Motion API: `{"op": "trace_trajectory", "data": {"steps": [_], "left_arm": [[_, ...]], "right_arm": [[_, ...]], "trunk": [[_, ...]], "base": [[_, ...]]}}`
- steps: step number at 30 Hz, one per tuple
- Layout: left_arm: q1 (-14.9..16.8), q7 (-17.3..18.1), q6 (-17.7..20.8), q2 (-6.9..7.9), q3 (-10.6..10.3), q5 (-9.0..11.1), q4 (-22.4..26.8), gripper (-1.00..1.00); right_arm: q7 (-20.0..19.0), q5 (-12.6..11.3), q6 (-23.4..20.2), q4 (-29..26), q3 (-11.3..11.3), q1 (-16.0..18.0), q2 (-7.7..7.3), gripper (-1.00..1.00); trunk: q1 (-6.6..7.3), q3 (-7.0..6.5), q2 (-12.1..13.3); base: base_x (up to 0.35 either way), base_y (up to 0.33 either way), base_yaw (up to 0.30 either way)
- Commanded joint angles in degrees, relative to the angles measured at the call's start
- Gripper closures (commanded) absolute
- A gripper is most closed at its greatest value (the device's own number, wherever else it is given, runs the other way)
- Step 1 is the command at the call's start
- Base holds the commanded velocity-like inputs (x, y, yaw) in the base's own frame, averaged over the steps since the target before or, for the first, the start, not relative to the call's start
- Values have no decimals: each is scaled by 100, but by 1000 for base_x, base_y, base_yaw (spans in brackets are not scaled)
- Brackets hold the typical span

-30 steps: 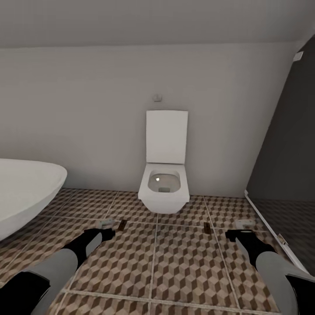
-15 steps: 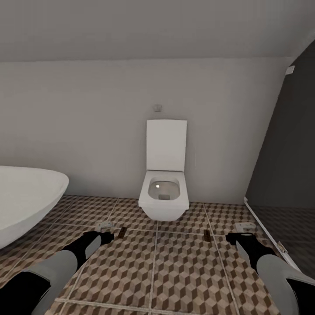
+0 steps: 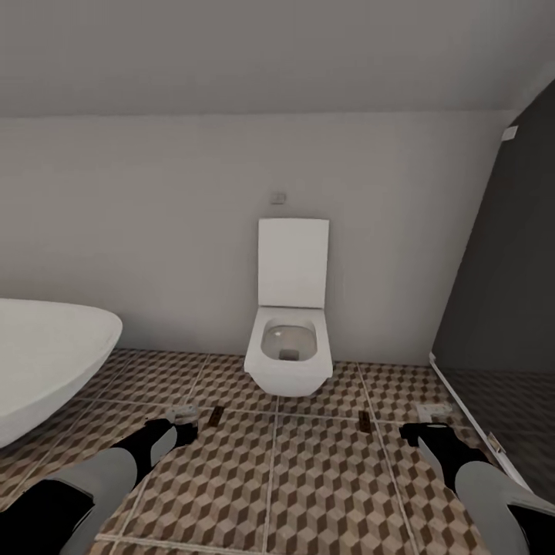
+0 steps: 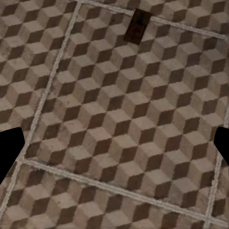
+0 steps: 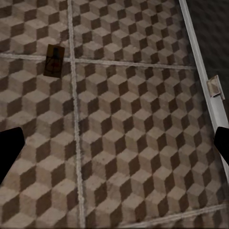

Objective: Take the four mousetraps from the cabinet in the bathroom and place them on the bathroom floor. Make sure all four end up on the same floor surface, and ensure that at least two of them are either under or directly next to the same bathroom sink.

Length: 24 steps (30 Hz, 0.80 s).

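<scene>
Two mousetraps lie flat on the cube-patterned bathroom floor (image 3: 324, 478) in front of the toilet. One small dark-looking board (image 3: 215, 416) lies just right of my left gripper (image 3: 179, 430). The other mousetrap (image 3: 364, 420) lies left of my right gripper (image 3: 416, 433). The left wrist view has its trap (image 4: 137, 26) ahead of the open left gripper (image 4: 114, 148). In the right wrist view a trap (image 5: 54, 59) lies on a grout line ahead of the open right gripper (image 5: 114, 148). Both grippers hover low over the tiles and hold nothing. The cabinet and the sink are out of view.
A white wall-hung toilet (image 3: 290, 354) with its lid up stands against the far wall. The white oval bathtub (image 3: 46, 362) juts in at the left. A dark shower screen (image 3: 501, 308) with a metal floor rail (image 5: 205, 81) closes off the right.
The whole picture has slid downward, so the camera has moved. Both arms have shifted a little, and the traps stay where they were on the tiles.
</scene>
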<state>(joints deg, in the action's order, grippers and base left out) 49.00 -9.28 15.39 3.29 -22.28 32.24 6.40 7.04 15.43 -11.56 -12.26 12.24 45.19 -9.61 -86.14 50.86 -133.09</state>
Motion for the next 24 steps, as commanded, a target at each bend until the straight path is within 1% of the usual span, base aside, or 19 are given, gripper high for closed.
{"op": "trace_trajectory", "data": {"steps": [1,9,10,24], "left_arm": [[-1,-32,35,-10,-49,57,-23,-100],[-9,-30,34,-61,-49,61,-270,-100],[-39,-26,34,-64,-49,60,-406,-100],[-326,-21,-42,-72,-49,45,-488,-100]], "right_arm": [[-1,58,-32,-8,33,-15,3,-100],[-1,50,-20,-5,33,-171,2,-100],[-1,49,4,-5,33,-270,-2,-100],[-1,51,219,-3,33,-631,-4,-100]], "trunk": [[24,-13,39],[199,-157,360],[221,-175,400],[529,-426,962]], "base": [[0,0,0],[0,0,0],[0,0,0],[0,0,0]]}}
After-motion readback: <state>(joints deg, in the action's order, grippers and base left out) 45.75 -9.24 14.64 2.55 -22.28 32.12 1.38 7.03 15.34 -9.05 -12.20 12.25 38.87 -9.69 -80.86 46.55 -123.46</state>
